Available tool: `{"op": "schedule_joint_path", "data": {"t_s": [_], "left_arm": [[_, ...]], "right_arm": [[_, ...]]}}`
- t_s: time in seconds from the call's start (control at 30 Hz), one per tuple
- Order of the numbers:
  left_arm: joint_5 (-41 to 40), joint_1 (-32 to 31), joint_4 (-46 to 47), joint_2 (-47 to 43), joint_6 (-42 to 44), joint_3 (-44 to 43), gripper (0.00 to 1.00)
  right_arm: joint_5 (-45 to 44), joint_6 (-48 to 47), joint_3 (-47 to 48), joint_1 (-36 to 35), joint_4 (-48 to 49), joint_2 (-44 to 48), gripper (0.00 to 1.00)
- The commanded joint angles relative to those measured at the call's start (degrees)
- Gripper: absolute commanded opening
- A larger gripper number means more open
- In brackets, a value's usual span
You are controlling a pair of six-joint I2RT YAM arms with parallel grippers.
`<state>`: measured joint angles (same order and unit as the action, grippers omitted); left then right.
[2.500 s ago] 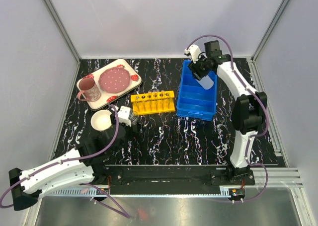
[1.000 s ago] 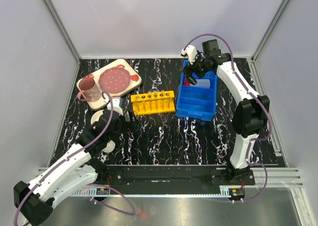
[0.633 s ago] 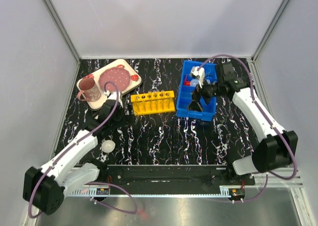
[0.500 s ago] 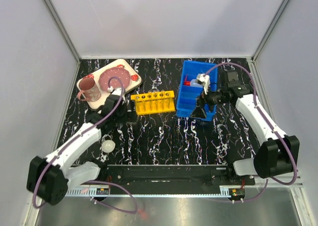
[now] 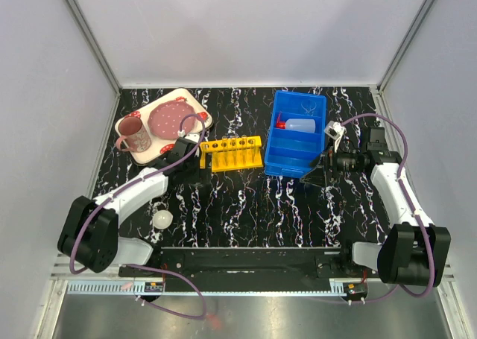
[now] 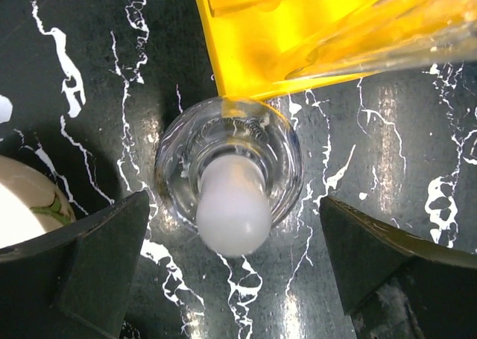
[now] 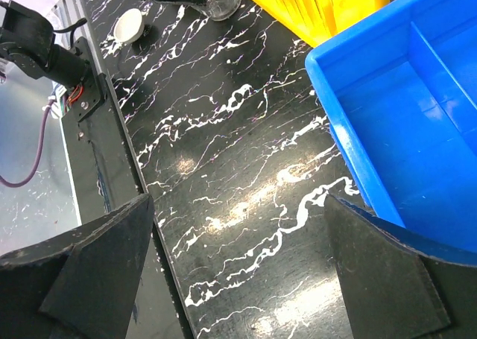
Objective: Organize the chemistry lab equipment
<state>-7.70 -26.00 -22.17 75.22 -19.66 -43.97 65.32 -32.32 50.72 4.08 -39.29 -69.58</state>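
Since the earlier frames we have pulled our right arm back off the blue bin [image 5: 297,149], leaving the red-capped squeeze bottle [image 5: 298,124] lying in the bin's far part, right of the yellow tube rack [image 5: 231,153]. Our left arm has come down at the rack's left end.

Our right hand [image 7: 238,212] is spread wide with nothing in it and hangs over bare bench [image 7: 223,130], off the rack's right end by the bin's near corner. Our left hand [image 6: 235,205] is just as wide open. It straddles the small clear glass flask [image 6: 229,179] without touching it. The flask stands hard against the rack's corner. The small white round dish [image 5: 162,219] sits well in front of the rack's left end, on its own.

We think the risk lies in closing on the flask. It is round, smooth glass, so uneven finger contact could squirt it sideways. A push toward the rack could shove the rack and rattle the clear test tube [image 6: 387,33] leaning in it.
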Motion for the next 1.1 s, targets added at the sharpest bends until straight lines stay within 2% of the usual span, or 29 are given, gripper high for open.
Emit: {"op": "schedule_joint_path", "data": {"t_s": [0.0, 0.43, 0.53, 0.67, 0.7, 0.77, 0.8, 0.9, 1.07], "left_arm": [[0.9, 0.2, 4.4, 2.6, 1.3, -2.9, 0.99], [-2.1, 0.2, 5.4, 7.8, 0.9, -3.4, 0.99], [-2.7, 0.2, 5.7, 8.4, 0.6, -3.6, 0.95], [-1.4, 0.2, 5.5, 9.9, 0.1, -4.2, 0.8], [-1.1, 0.2, 5.5, 9.9, 0.0, -4.3, 0.72], [-0.3, 0.2, 5.6, 9.9, -0.6, -4.3, 0.63], [-0.1, 0.2, 5.6, 9.6, -0.8, -4.0, 0.52], [0.9, 0.2, 5.4, 6.6, -1.6, -3.1, 0.41], [5.2, -0.6, 4.5, 0.1, -2.6, -0.4, 0.36]], "right_arm": [[3.8, -2.6, 1.8, 0.5, -0.7, -1.0, 1.0], [4.8, -7.0, 2.1, 1.5, -4.7, 0.0, 1.0], [5.2, -8.3, 2.5, 1.7, -6.2, -0.4, 1.0], [6.0, -8.7, 2.7, 2.4, -6.9, -0.2, 1.0], [6.0, -8.8, 2.8, 2.5, -7.1, -0.2, 1.0], [6.4, -8.9, 2.7, 2.9, -7.2, -0.1, 1.0], [6.5, -8.9, 2.7, 3.3, -7.4, -0.1, 0.99], [6.9, -9.0, 2.8, 4.1, -7.5, 0.1, 1.0], [7.4, -9.0, 2.8, 5.2, -7.6, 0.4, 1.0]]}}
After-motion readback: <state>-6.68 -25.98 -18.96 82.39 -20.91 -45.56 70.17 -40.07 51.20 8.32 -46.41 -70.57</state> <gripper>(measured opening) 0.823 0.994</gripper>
